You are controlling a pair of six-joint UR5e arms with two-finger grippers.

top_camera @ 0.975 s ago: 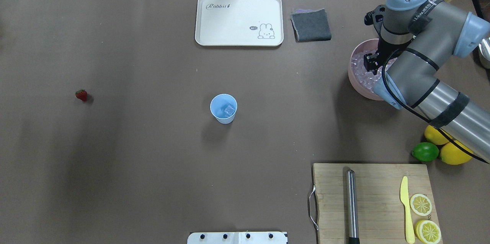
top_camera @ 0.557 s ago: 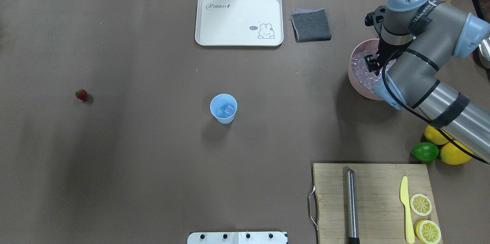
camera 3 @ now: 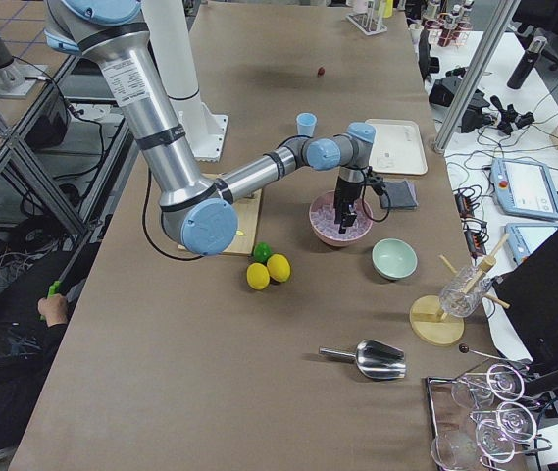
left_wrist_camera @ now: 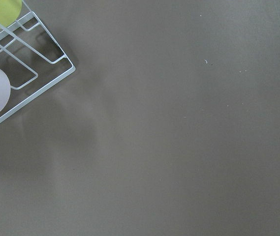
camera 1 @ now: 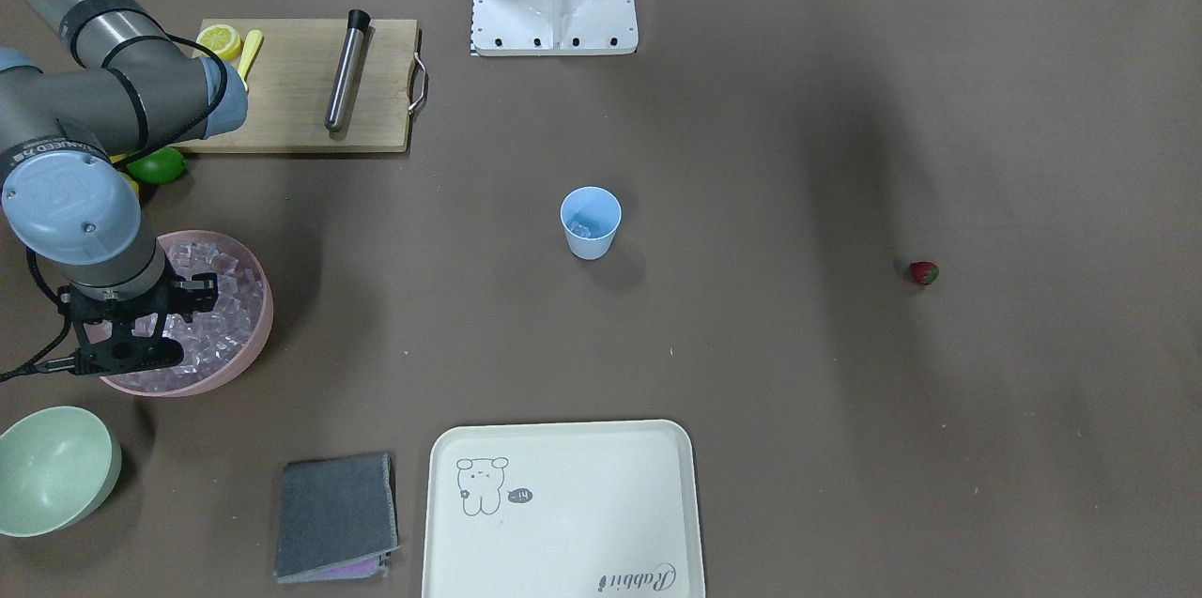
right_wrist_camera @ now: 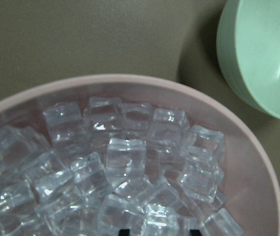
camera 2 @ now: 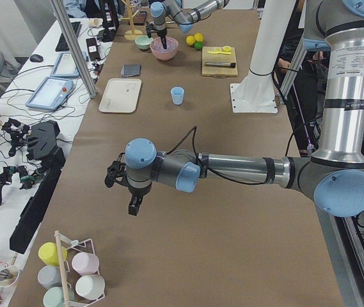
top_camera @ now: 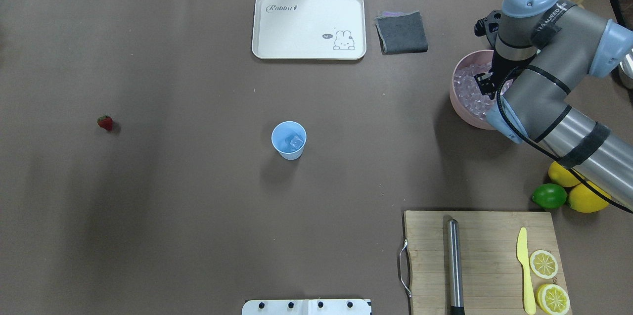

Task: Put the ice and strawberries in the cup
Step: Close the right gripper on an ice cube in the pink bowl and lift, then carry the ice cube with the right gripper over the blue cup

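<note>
Right claw (top_camera: 485, 88) hangs spread over the ice (right_wrist_camera: 125, 162) in the pink bowl, seemingly lining up another cube for the cup (top_camera: 289, 140).

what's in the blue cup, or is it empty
Not empty: the cup stands upright with ice at its bottom; the strawberry lies far outside it.
</note>
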